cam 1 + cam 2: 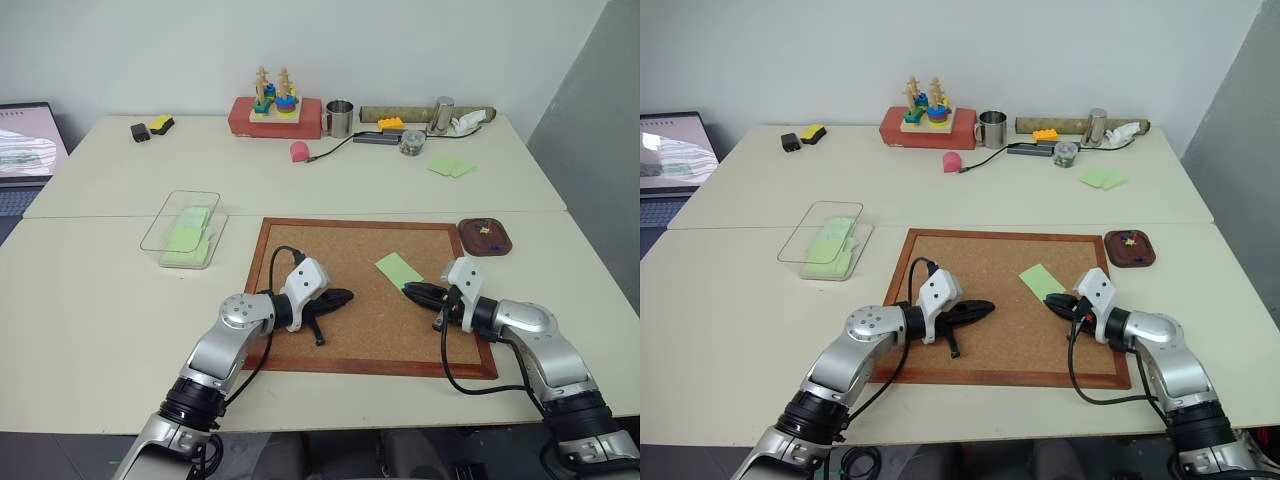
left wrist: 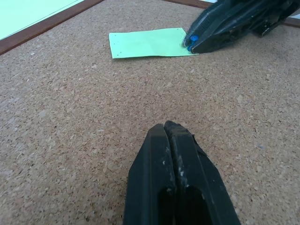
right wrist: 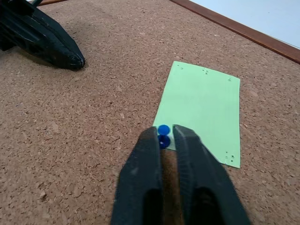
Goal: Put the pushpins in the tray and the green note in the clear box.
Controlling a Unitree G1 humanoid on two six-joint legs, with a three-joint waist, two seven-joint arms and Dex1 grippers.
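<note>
Left pincer [image 1: 343,297] nearest camera, fingers pressed together, empty, resting idle low over corkboard [image 1: 300,345]. Clear box [image 1: 160,228] on counter [image 1: 90,300] left of board, green sheets already inside. Green note [image 1: 398,269] flat on cork, right of centre. Right pincer [image 3: 165,137] clamped on blue pushpin [image 3: 163,130] at note's near edge. Tray [image 1: 498,247] just off board's far right corner, small pins inside. Step in hand: pulling blue pin. Next move likely straight lift with paper still attached, then pin to tray and note to clear box.
</note>
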